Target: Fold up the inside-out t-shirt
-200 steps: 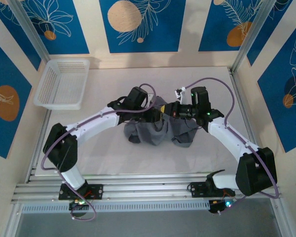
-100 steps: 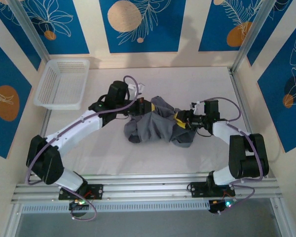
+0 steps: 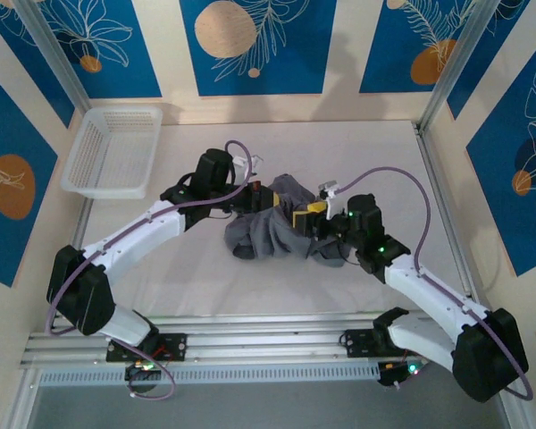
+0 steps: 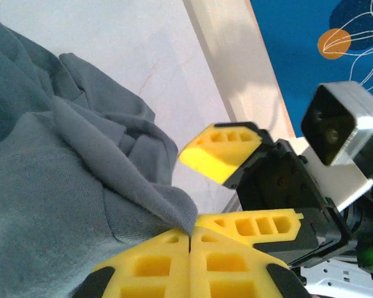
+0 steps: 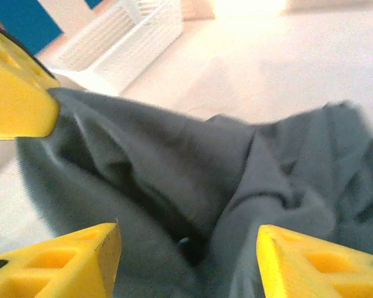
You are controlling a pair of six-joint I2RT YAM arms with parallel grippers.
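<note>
T-shirt [image 3: 272, 228] bunched at centre of table [image 3: 188, 277]: soft, limp, light, will sag. Left gripper [image 4: 189, 236] clamps a fold; right gripper [image 5: 186, 234] gapes over cloth. Take hem or shoulder seams.

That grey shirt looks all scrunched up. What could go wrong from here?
The left pincer pinches just a thin ridge of shirt at its tips, so the cloth may slip out. The open right pincer sits very close to it; they could bump. The shirt is bunched, so a fold may trap wrinkles.
</note>
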